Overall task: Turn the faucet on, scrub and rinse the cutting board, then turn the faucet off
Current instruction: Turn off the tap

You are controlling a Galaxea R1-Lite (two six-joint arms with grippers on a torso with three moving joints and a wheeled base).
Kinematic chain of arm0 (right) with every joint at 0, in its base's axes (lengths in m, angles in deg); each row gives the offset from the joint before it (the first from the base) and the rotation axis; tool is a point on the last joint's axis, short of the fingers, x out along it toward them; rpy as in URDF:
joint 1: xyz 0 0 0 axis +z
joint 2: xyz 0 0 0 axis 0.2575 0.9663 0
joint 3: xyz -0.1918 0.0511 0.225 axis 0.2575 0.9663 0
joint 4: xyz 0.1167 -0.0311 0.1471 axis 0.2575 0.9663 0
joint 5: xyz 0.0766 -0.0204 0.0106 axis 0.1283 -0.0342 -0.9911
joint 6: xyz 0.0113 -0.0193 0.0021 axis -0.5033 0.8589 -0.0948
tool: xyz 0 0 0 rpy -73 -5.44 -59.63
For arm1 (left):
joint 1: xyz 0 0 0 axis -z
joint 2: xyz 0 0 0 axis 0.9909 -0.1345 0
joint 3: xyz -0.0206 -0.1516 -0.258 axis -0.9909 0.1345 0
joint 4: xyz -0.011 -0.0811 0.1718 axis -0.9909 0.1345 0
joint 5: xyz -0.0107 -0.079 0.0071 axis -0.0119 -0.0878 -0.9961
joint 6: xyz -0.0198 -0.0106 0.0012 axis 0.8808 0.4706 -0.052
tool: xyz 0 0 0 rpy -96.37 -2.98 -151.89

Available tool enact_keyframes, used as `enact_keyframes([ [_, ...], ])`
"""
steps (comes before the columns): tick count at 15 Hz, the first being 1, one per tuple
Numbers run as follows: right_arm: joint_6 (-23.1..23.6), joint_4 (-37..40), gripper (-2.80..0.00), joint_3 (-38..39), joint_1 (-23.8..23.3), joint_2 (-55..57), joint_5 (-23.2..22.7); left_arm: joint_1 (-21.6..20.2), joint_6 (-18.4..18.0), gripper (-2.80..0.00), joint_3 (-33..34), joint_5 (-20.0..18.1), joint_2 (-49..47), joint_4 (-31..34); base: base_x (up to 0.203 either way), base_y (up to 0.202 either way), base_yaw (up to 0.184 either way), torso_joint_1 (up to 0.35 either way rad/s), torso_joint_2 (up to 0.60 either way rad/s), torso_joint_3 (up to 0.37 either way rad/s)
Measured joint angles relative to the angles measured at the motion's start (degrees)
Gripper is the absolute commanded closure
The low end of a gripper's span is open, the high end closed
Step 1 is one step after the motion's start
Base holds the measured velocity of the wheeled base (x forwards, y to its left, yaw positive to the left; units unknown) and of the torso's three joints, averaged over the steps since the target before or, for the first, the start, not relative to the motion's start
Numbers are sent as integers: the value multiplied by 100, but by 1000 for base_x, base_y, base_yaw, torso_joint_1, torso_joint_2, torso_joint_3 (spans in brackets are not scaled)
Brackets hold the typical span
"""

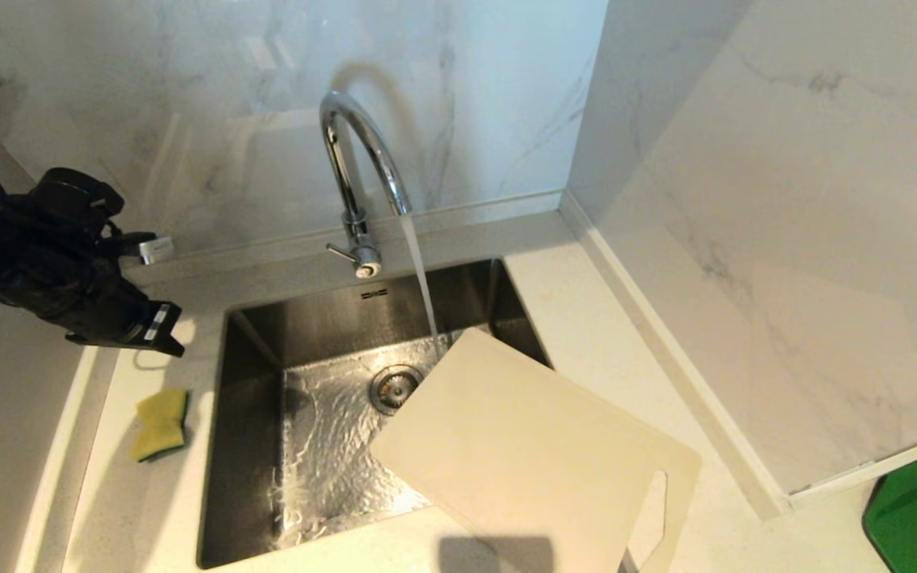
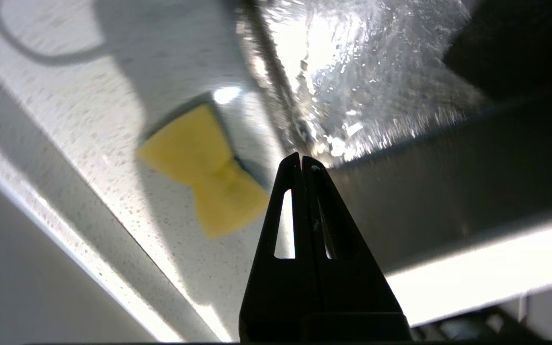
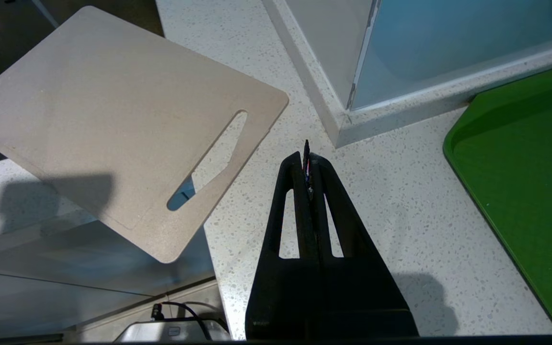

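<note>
Speckled counter, sink (image 1: 251, 350) holding running water, cutting board (image 1: 522, 454) overhanging, both grippers closed empty

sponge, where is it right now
In the head view the sponge lies on the counter left of the sink, below the shut left pincer hanging above it.

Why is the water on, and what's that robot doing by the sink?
The robot is washing a cutting board. The faucet is on, and water runs into the sink, landing by the board's far corner. The board lies tilted, partly over the sink and partly on the counter. The left gripper hangs over the counter near the yellow sponge, jaws shut, holding nothing. The right gripper rests shut over the counter near the board's handle end.
</note>
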Motion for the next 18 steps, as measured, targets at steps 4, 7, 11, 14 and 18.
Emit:
enact_keyframes([
  [4,-1,0,0,0,-2,0,0,247,-233,0,-677,-54,-229,192,0,0,0,0,0,0],
  [7,-1,2,0,0,-2,0,0,461,126,0,-1164,-139,-559,190,0,0,0,0,0,0],
  [11,0,2,0,0,0,0,0,712,324,0,-1516,-471,-998,4,0,0,0,0,0,0],
  [14,0,-2,0,0,0,0,0,888,371,0,-1556,-484,-1213,-374,0,0,0,0,0,0],
  [18,2,0,0,0,0,0,0,1116,672,0,-1581,-473,-1432,-1224,0,0,0,0,0,0],
])
